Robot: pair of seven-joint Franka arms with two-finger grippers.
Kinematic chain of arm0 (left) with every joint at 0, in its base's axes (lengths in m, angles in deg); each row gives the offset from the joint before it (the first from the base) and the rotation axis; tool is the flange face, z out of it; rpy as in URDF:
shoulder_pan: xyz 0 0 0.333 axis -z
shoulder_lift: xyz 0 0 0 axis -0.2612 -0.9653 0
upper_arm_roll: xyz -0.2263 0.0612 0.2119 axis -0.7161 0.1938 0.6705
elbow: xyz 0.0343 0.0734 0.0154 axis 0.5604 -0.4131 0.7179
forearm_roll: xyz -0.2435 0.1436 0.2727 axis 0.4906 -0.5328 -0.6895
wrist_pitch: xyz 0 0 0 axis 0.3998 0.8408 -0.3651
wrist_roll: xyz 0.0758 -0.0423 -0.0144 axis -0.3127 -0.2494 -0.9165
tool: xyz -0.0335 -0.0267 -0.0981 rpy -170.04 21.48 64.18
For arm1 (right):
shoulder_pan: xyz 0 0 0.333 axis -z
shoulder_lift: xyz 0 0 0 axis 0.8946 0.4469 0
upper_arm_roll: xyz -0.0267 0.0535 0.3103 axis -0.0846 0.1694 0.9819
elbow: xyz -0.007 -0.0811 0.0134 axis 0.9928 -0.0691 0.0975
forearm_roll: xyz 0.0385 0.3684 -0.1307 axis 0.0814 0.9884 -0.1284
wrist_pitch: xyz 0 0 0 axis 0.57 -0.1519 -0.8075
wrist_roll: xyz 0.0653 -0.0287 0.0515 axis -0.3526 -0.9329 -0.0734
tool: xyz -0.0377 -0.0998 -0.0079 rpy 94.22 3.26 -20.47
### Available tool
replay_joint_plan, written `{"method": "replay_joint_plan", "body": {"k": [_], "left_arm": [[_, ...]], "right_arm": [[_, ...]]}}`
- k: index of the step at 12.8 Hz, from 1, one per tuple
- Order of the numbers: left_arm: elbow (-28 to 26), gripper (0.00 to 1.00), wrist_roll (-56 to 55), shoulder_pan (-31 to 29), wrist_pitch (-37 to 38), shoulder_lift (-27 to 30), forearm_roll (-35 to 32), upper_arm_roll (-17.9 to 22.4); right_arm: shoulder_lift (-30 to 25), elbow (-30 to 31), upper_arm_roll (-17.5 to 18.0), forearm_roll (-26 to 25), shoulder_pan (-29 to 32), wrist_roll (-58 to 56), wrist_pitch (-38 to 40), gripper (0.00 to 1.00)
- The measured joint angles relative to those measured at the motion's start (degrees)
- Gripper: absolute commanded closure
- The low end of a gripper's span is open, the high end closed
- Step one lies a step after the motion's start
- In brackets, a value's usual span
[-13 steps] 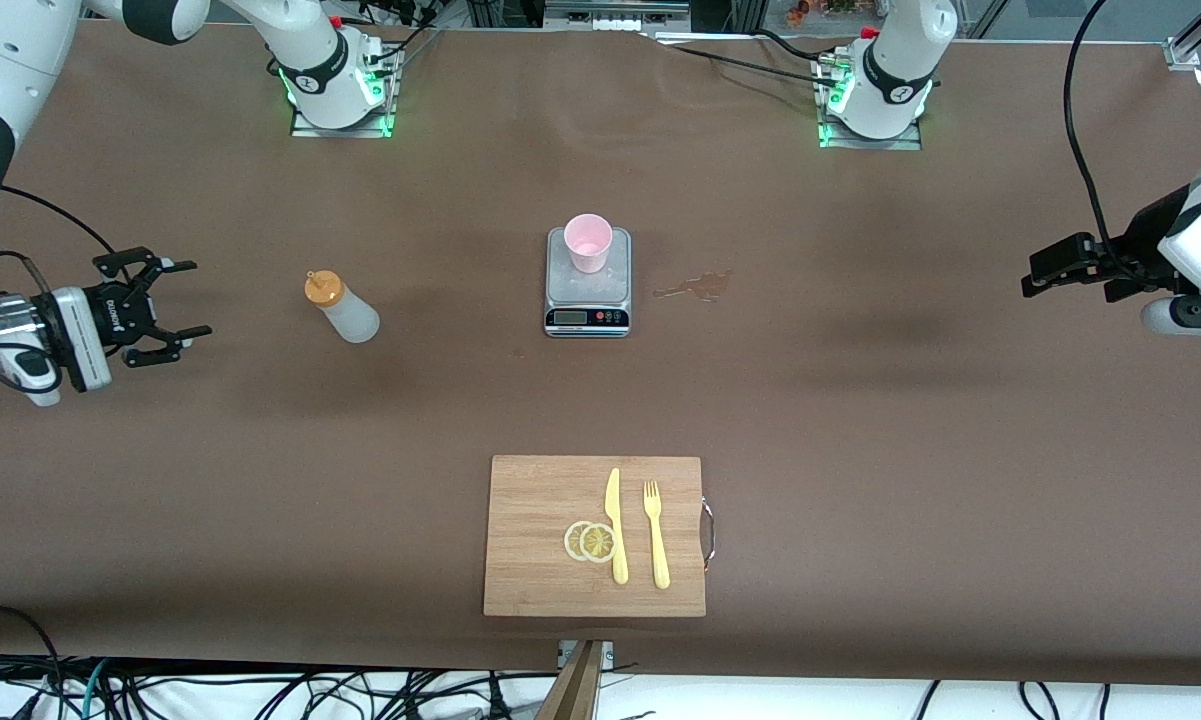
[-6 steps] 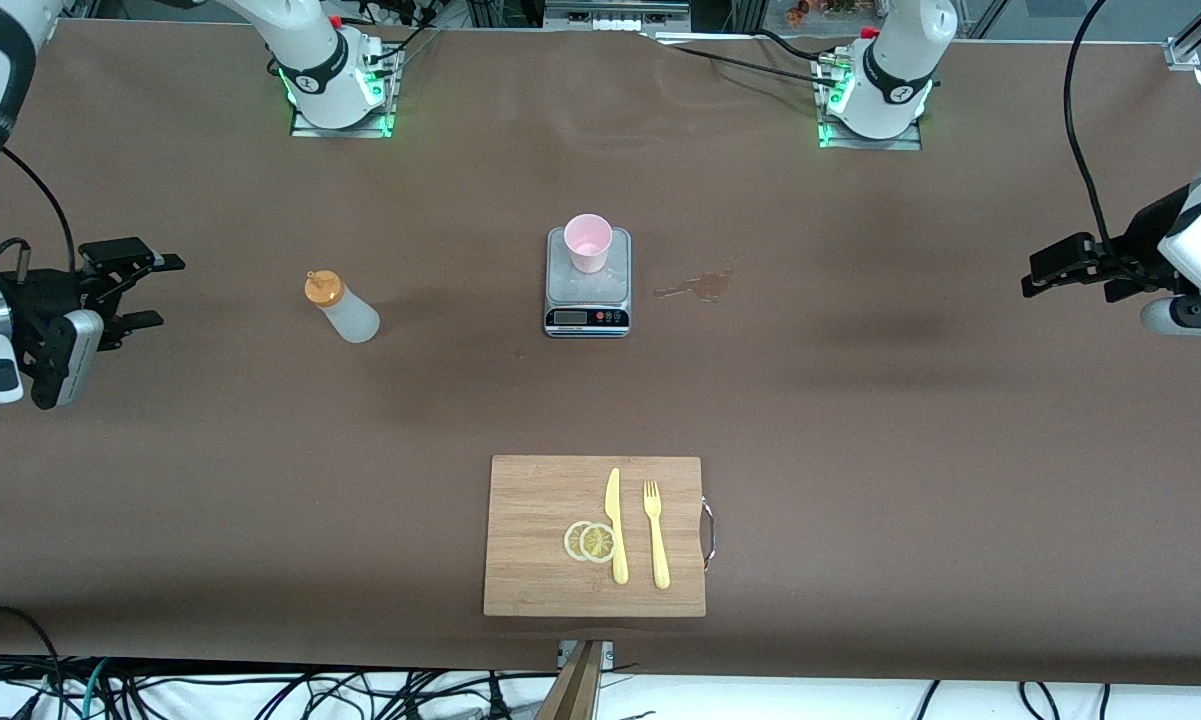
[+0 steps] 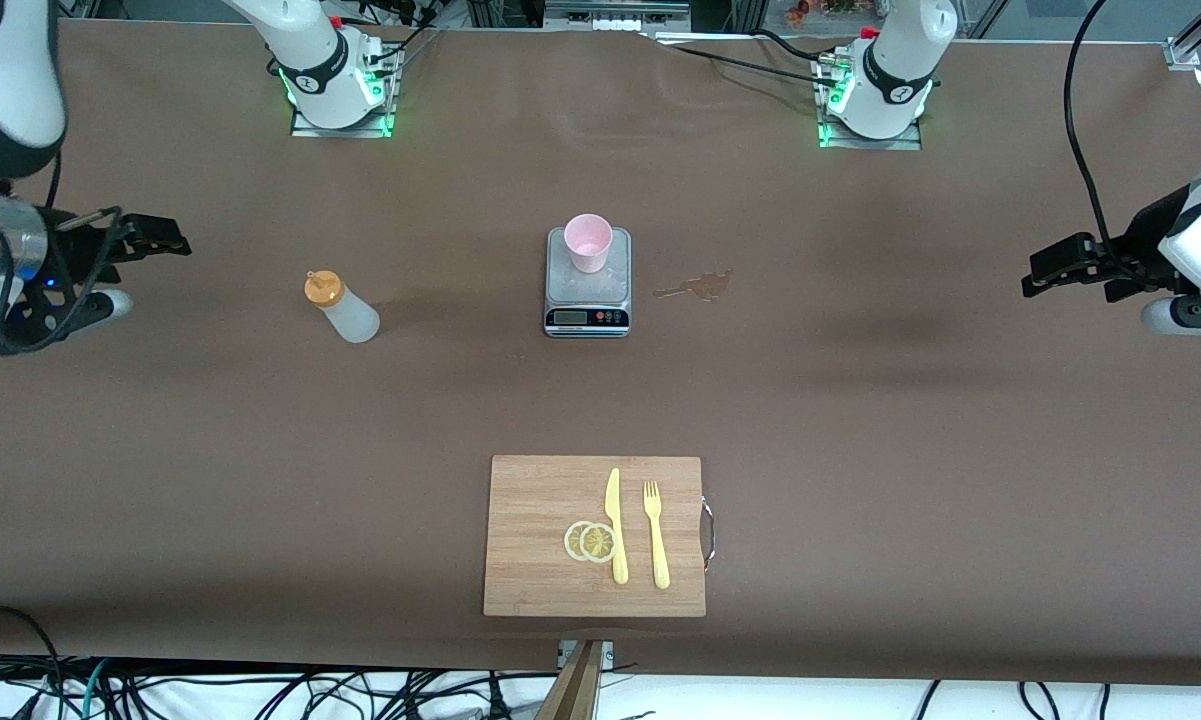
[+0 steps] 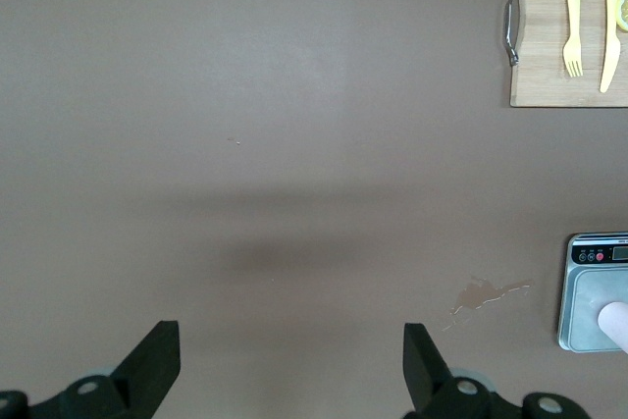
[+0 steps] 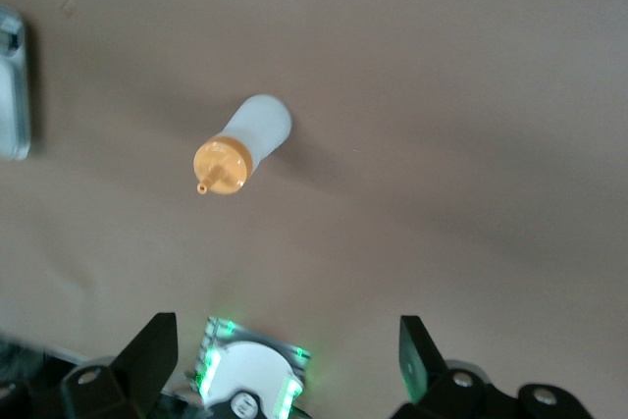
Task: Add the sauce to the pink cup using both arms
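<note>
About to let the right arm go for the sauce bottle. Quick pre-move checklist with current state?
1. Sauce bottle upright, cap on, nothing touching it: ok.
2. Right pincer open and empty, over the table at the right arm's end, short of the bottle: ok.
3. Left pincer open and empty, waiting over the left arm's end: ok.
4. Pink cup upright on the scale: ok. Sauce already in the cup: cannot tell.
5. Table between right pincer and bottle bare: ok.
6. Spill stain beside the scale, toward the left arm's end, away from the bottle: ok.
</note>
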Motion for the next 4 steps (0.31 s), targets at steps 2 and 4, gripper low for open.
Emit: {"method": "replay_joint_plan", "body": {"k": [2, 4], "left_arm": [[0.00, 0.00, 0.00, 0.00, 0.00, 0.00, 0.00, 0.00], [0.00, 0.00, 0.00, 0.00, 0.00, 0.00, 0.00, 0.00]], "right_arm": [[-5.86, 7.42, 2.43, -1.22, 1.43, 8.40, -7.29, 0.00], [-9.87, 12.05, 2.85, -1.24, 3.46, 9.64, -13.27, 0.00]]}}
